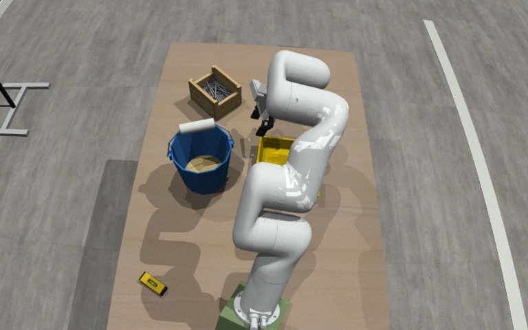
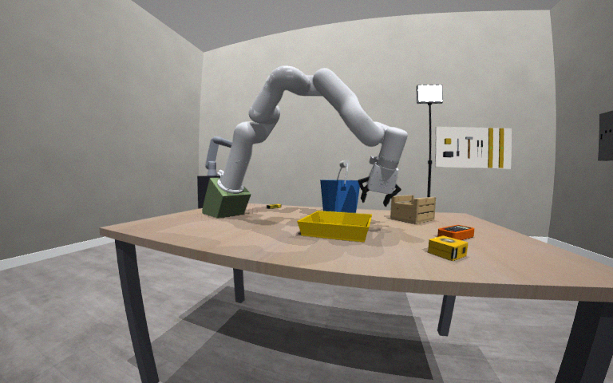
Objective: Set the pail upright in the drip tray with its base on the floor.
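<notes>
A blue pail (image 1: 201, 157) stands upright on the table, with its wire handle raised and a white grip (image 1: 196, 126) at the handle's top. It also shows in the exterior view (image 2: 339, 195), behind the tray. The yellow drip tray (image 2: 334, 225) lies on the table to the right of the pail; in the top view (image 1: 275, 150) the arm hides most of it. My gripper (image 2: 374, 196) is open and empty. It hangs above the table beside the tray's far end, and it shows in the top view (image 1: 260, 122) between the tray and the crate.
A wooden crate (image 1: 214, 91) holding metal pieces stands beyond the pail. A small yellow level (image 1: 153, 283) lies near the table's left front corner. A yellow box (image 2: 447, 247) and an orange device (image 2: 455, 231) lie at the table's far end. My green base (image 2: 225, 203) stands at the table's edge.
</notes>
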Robot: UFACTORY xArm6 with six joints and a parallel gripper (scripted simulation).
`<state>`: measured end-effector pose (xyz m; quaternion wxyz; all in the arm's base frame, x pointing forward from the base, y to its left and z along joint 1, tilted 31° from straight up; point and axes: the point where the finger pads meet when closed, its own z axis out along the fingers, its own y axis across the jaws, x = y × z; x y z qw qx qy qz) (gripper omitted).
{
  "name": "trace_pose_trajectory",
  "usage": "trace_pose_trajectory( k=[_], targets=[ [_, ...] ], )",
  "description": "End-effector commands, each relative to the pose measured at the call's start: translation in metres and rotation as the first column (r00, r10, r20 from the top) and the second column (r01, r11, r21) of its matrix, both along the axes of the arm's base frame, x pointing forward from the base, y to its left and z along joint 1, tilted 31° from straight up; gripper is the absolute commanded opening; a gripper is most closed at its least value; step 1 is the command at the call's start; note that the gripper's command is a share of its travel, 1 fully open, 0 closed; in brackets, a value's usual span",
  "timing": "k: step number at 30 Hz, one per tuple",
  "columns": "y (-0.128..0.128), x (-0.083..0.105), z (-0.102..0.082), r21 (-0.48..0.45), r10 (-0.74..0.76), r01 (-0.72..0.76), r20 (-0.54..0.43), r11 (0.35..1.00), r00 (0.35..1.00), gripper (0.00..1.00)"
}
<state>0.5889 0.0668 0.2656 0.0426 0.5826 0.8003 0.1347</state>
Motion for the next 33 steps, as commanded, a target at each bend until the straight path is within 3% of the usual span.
trace_pose_trajectory(
  k=[1, 22, 27, 33],
  targets=[
    [0.000, 0.001, 0.002, 0.000, 0.000, 0.000, 0.004, 1.000, 1.000, 1.00],
    [0.001, 0.000, 0.004, -0.002, -0.002, 0.002, 0.006, 1.000, 1.000, 1.00],
    [0.005, 0.000, 0.017, -0.017, -0.019, 0.019, 0.015, 1.000, 1.000, 1.00],
    [0.012, -0.001, 0.046, -0.048, -0.060, 0.062, 0.042, 0.997, 0.997, 1.00]
  ],
)
